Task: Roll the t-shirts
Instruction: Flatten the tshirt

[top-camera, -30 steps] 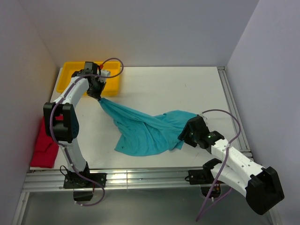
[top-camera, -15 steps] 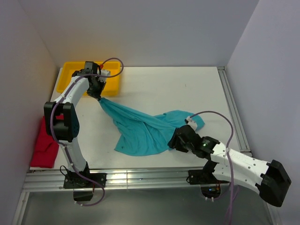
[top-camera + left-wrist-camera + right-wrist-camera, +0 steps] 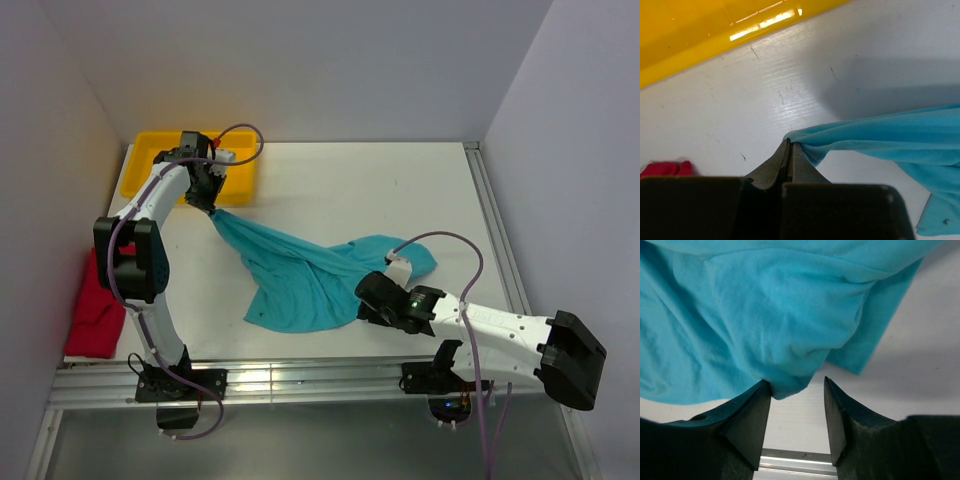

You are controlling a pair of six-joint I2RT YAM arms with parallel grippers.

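Observation:
The teal t-shirt lies crumpled mid-table, one corner stretched toward the yellow tray. My left gripper is shut on that corner, just in front of the tray. In the left wrist view the pinched fabric trails off to the right from the closed gripper. My right gripper is open and low at the shirt's near right edge. In the right wrist view a fold of the shirt hangs between the tips of the gripper, touching the left finger. The red t-shirt lies bunched at the left table edge.
The yellow tray sits in the far left corner. An aluminium rail runs along the near edge and another down the right side. Walls close in the left, back and right.
My right arm has swung leftward along the near edge, bringing its open gripper from the shirt's right end to its near right edge. The left gripper has held still with the corner.

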